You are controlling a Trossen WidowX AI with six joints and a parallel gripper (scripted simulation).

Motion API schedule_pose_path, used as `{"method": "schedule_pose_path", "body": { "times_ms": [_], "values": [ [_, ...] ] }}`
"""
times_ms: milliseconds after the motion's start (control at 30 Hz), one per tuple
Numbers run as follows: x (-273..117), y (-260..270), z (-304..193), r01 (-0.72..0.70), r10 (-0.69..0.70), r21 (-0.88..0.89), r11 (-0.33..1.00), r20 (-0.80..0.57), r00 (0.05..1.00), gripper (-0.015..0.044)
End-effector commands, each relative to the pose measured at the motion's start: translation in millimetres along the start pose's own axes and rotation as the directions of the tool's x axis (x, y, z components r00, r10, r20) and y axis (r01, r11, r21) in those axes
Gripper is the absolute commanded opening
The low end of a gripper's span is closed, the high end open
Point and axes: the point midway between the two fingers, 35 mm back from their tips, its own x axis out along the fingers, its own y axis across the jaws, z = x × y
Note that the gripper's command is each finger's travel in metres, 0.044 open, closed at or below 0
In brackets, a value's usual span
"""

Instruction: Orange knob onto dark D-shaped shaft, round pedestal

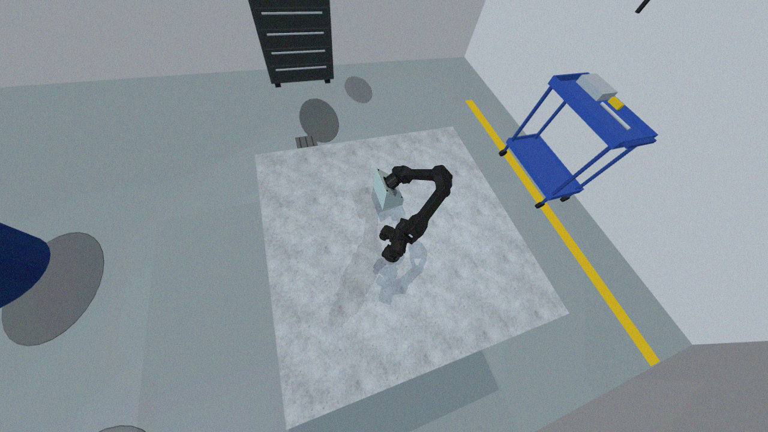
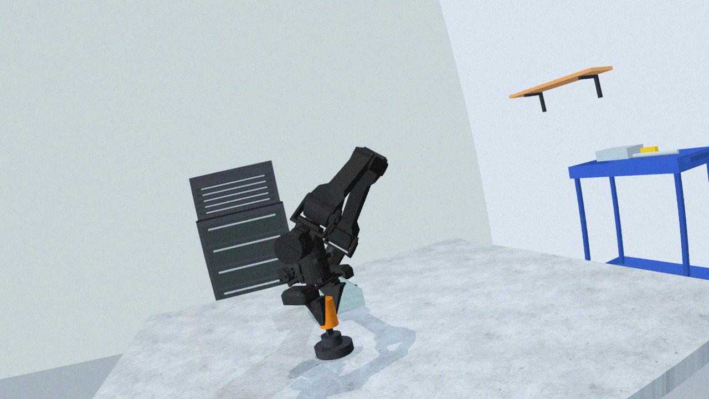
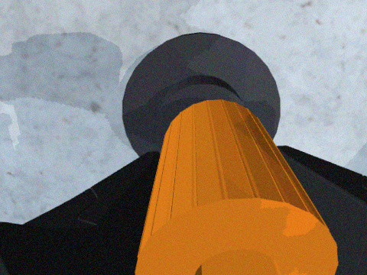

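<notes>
The orange knob [image 2: 330, 315] [image 3: 218, 160] is a ribbed, tapered piece, upright, with its wider end up in the exterior view. My gripper [image 2: 329, 312] is shut on it, one black finger on each side. The dark round pedestal [image 2: 334, 350] [image 3: 237, 57] stands right below the knob. A short stretch of the dark shaft [image 2: 330, 332] shows between the knob's lower end and the pedestal's raised step, so the knob is above the pedestal, at the shaft's top. The shaft's flat side is hidden, but the knob's hole shows in the wrist view. In the top view the arm hides the knob and pedestal.
The arm's pale green base block [image 1: 387, 194] [image 2: 352, 296] stands on the mottled grey table top [image 1: 322, 300] [image 2: 471, 322] behind the pedestal. A blue cart [image 1: 545, 166] [image 2: 624, 168] and a dark drawer cabinet [image 1: 297, 42] [image 2: 242, 243] stand beyond the table.
</notes>
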Motion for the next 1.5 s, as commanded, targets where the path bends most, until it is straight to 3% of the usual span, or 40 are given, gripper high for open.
{"method": "schedule_pose_path", "body": {
  "times_ms": [0,1100,1333,1467],
  "values": [
    [-3.9,-0.5,-1.5,-0.008,0.008,0.032,0.999,-0.006,1.000,0.0000],
    [-2.6,0.3,-1.0,-0.008,0.008,0.032,0.999,-0.006,1.000,0.0000],
    [-3.9,1.1,-1.1,-0.006,0.008,0.229,0.973,-0.006,1.000,0.0000],
    [-3.9,2.2,-0.9,-0.006,0.008,0.239,0.971,-0.006,1.000,0.0000]
  ]
}}
